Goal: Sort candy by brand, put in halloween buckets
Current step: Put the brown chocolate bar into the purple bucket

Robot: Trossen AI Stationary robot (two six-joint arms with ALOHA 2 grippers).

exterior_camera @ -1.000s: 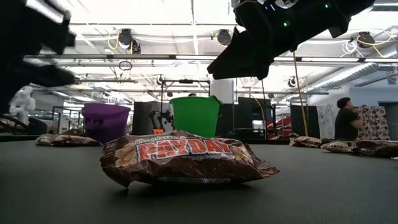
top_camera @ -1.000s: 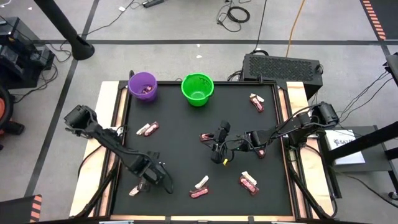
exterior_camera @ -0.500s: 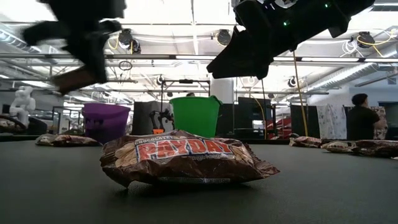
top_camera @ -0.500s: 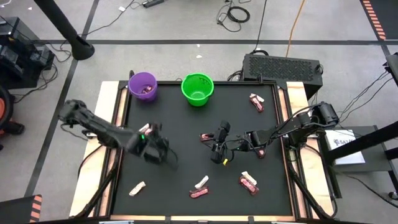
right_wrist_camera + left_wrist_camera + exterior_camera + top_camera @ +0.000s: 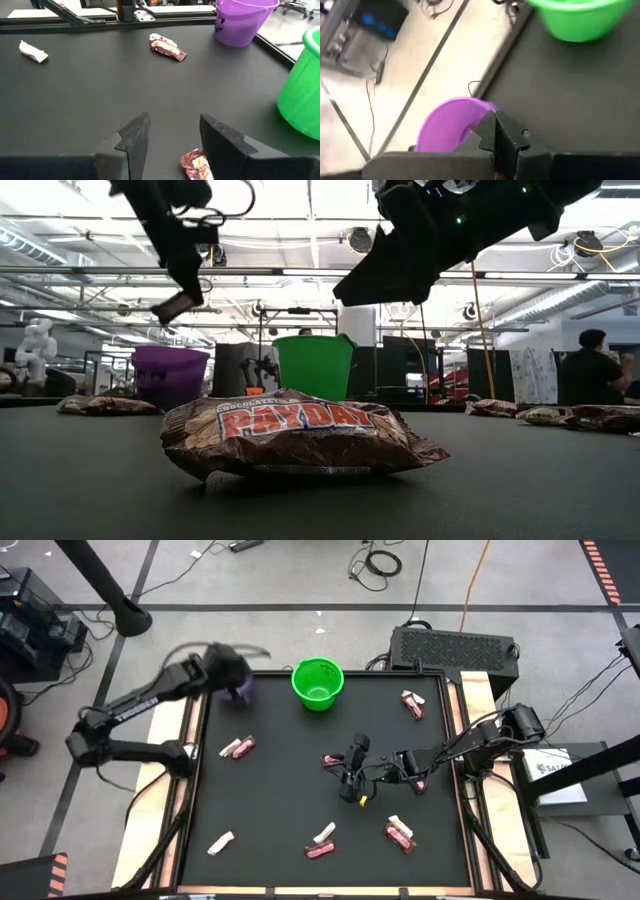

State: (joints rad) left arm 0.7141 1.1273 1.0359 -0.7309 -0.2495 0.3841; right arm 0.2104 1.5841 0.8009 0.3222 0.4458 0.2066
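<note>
The purple bucket (image 5: pixel 244 690) and the green bucket (image 5: pixel 318 682) stand at the table's far edge. My left gripper (image 5: pixel 172 306) hangs high over the purple bucket (image 5: pixel 451 129), shut on a reddish-brown candy bar. Loose candy lies about the black mat: a pair (image 5: pixel 237 747) at the left, a white bar (image 5: pixel 220 841) near left, and more at the right. My right gripper (image 5: pixel 172 136) stands open at mid-table (image 5: pixel 345 772), above a red-wrapped candy (image 5: pixel 196 166) that it does not touch. My left gripper pinches a small reddish-brown candy between its two shut fingers; one end (image 5: pixel 168 309) sticks out below the fingertips. The fingers slant downward. The candy is lifted clear, high above the purple bucket. In the wrist view the fingers (image 5: pixel 487 134) hide the contact.
A large PayDay bar (image 5: pixel 300 435) lies close before the low camera. More candy lies near the front edge (image 5: pixel 321 842), at near right (image 5: pixel 400 833) and far right (image 5: pixel 412 703). A person (image 5: pixel 598 375) stands in the room beyond the table.
My left gripper has risen from the table's near left and swung toward the far edge, turning as it went, and now hangs over the purple bucket with the candy in it. The white bar at near left has stayed on the mat.
</note>
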